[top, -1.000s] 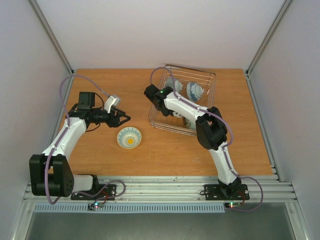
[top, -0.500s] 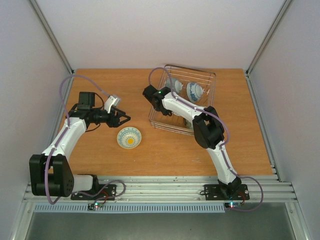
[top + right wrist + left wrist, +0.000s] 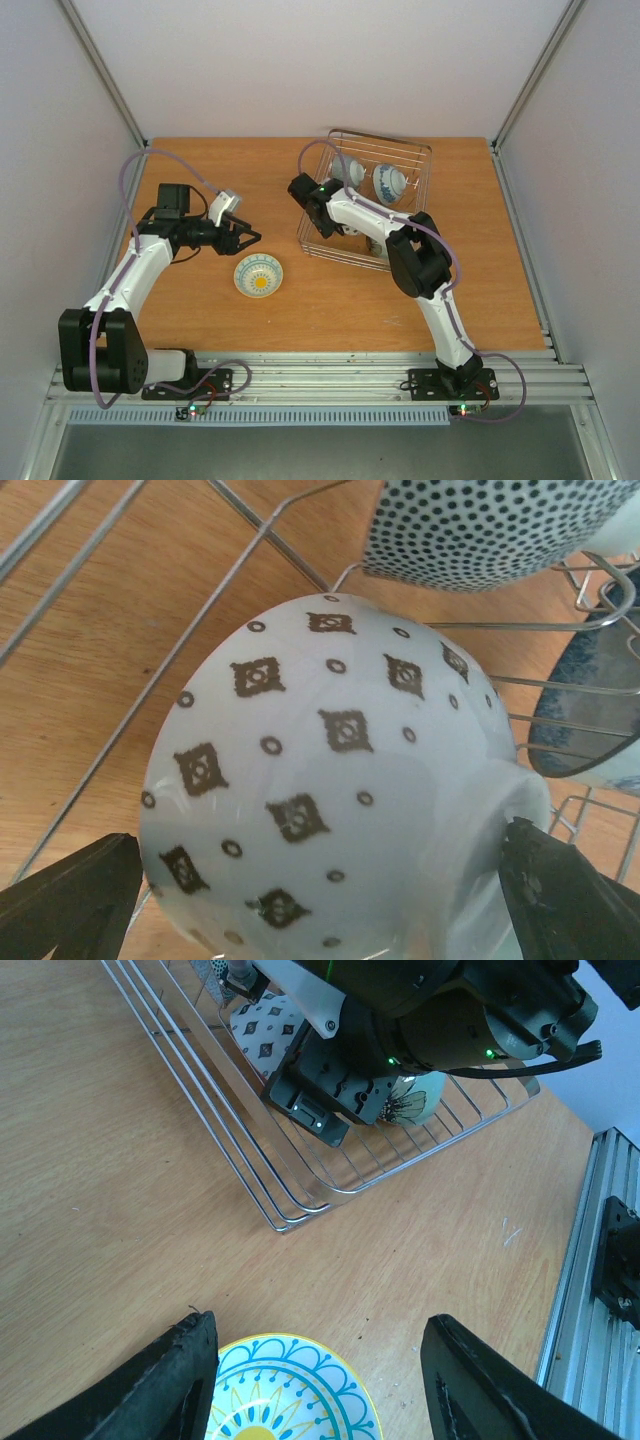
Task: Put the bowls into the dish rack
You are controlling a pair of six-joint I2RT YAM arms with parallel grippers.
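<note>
While in rack (image 3: 381, 139), bowl (image 3: 330, 780) btw R jaws

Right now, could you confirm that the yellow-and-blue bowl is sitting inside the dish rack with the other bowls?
Not quite: the yellow-and-blue bowl sits on the table, outside the dish rack and to its left; only the other bowls are inside. The top view shows it.

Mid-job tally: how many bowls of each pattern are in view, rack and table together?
Diamond-patterned bowl: 1
Dotted bowl: 1
Dark blue bowl: 1
Pale green flowered bowl: 1
Yellow-and-blue bowl: 1
Total: 5
</note>
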